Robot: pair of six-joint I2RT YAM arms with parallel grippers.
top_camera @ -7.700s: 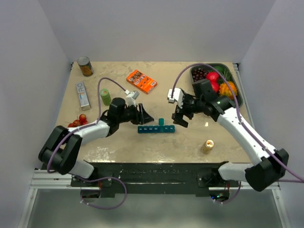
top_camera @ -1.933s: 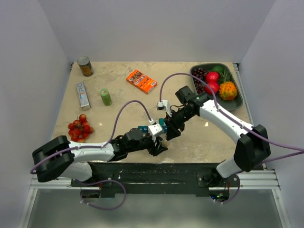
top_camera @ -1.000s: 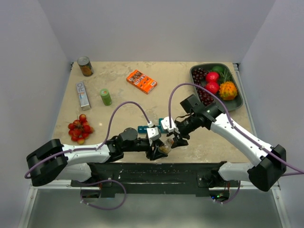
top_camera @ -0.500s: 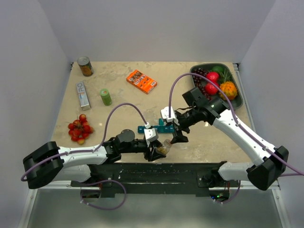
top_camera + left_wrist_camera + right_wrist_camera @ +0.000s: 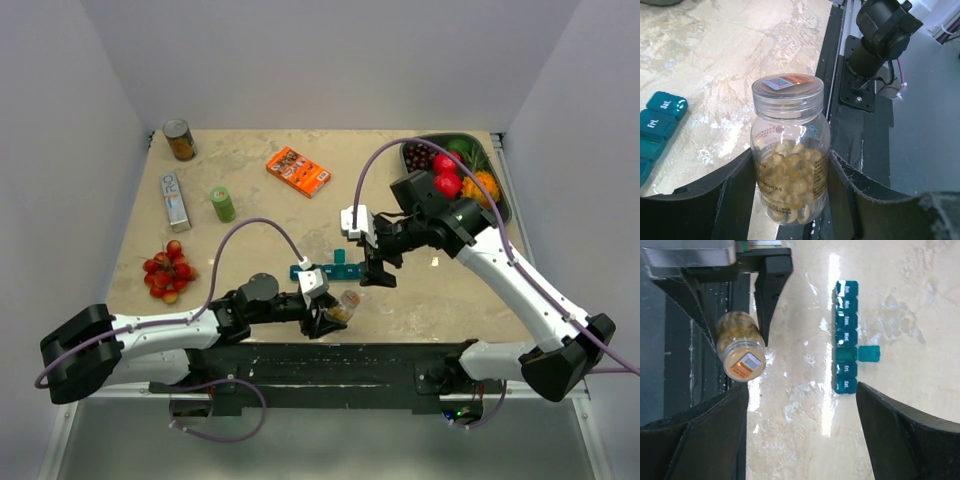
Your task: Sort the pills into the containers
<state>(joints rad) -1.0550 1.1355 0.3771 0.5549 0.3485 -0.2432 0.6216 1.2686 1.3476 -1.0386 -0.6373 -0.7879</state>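
Down at the near edge of the beige marbled worktop (image 5: 260, 215), seen from overhead, the left end effector (image 5: 335, 316) is clamped on a clear plastic bottle of golden pills (image 5: 346, 304). The bottle is tipped so its top aims at the right end effector (image 5: 378, 270), which hangs just beside it. My guess is it's being presented so the right arm can twist it open. The long teal plastic pill organizer (image 5: 330, 271) lies flat just behind them. Over on the left wrist cam, the fingers (image 5: 735, 195) hug the bottle low on both sides, which leaves the clear screw cap (image 5: 788, 92) free to grab. The cap has an orange and blue sticker and the bottle has tiny print, and I can't read either. The organizer's end pokes in at the left, showing "Sat." and "Fri.". Right wrist cam: that end effector is spread wide with nothing in it, with the cap off to the left. The organizer's lids carry day abbreviations, and the open compartment (image 5: 846, 354) between "Wed." and "Fri." has its lid folded out sideways, presumably waiting for pills.
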